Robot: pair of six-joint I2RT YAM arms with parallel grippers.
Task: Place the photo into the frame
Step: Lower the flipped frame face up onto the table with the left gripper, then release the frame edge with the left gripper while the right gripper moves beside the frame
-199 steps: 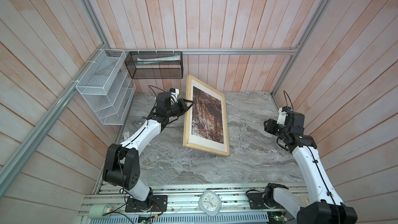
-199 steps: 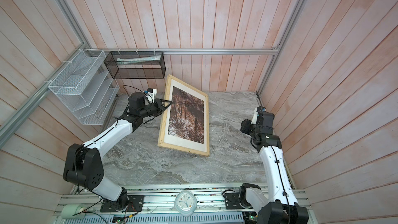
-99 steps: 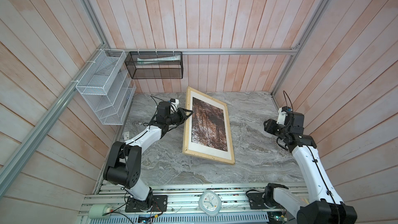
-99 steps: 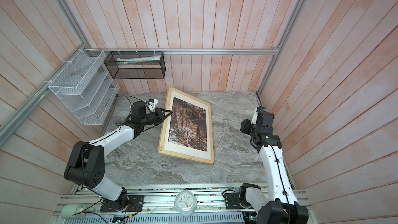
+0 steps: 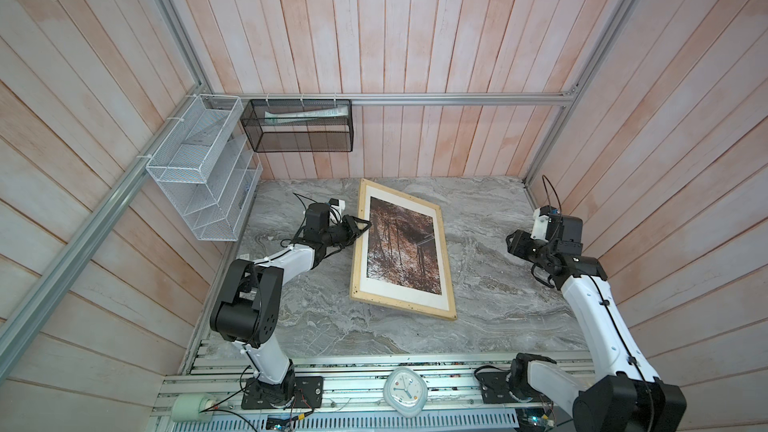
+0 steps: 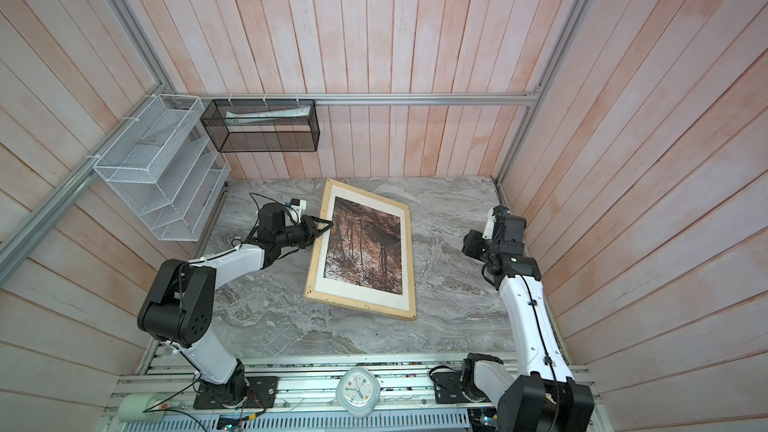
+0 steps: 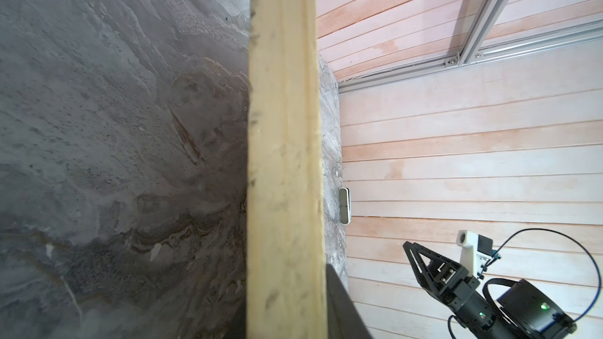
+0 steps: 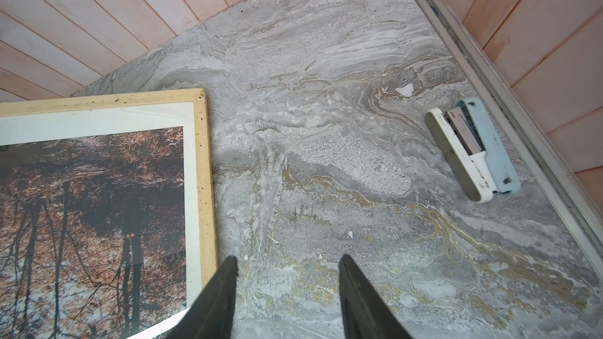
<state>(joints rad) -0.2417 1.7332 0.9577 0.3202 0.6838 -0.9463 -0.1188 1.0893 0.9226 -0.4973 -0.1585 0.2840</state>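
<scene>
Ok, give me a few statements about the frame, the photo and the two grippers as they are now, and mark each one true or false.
1. The photo lies inside the frame. True.
2. The right gripper grips the frame. False: its jaws stand apart with nothing between them, over bare table beside the frame.
3. The left gripper is at the frame's long edge on its own side. True.
4. The black mesh basket stands on the table. False: it hangs on the back wall.
5. The frame stands upright against the wall. False: it lies picture side up on the table.
</scene>
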